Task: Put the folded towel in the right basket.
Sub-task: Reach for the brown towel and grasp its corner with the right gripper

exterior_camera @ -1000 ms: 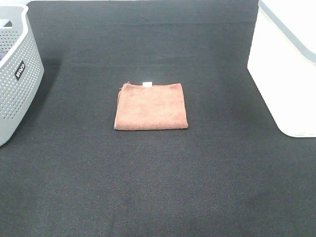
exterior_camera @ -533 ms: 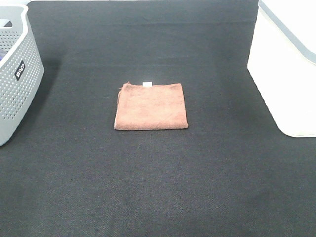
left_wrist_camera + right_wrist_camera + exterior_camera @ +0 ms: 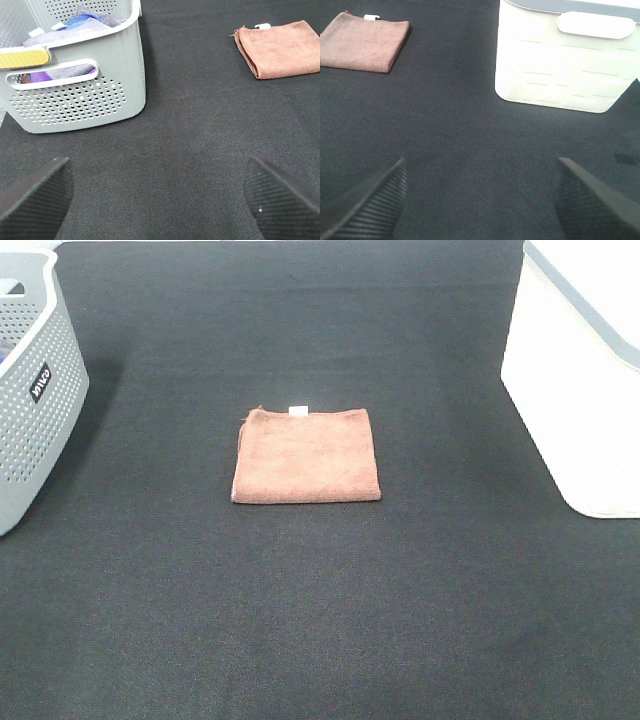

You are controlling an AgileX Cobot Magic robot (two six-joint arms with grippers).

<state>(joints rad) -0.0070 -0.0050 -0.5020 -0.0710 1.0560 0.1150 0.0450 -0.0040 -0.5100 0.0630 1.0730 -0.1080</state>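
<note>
Folded brown towel (image 3: 306, 456) flat on the black mat (image 3: 320, 620), between the grey basket (image 3: 35, 390) and the white right basket (image 3: 580, 390), touching neither. Left gripper (image 3: 159, 197) and right gripper (image 3: 480, 202) spread wide, holding nothing; grey basket apparently contains cloths (image 3: 82, 17)

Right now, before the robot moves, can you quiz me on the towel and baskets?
1. True or false: the towel is already in the white basket.
2. Which basket shows cloths inside? A) grey basket B) white basket C) neither
3. Are the left fingers open or shut?
Key: 1 false; 2 A; 3 open.
</note>
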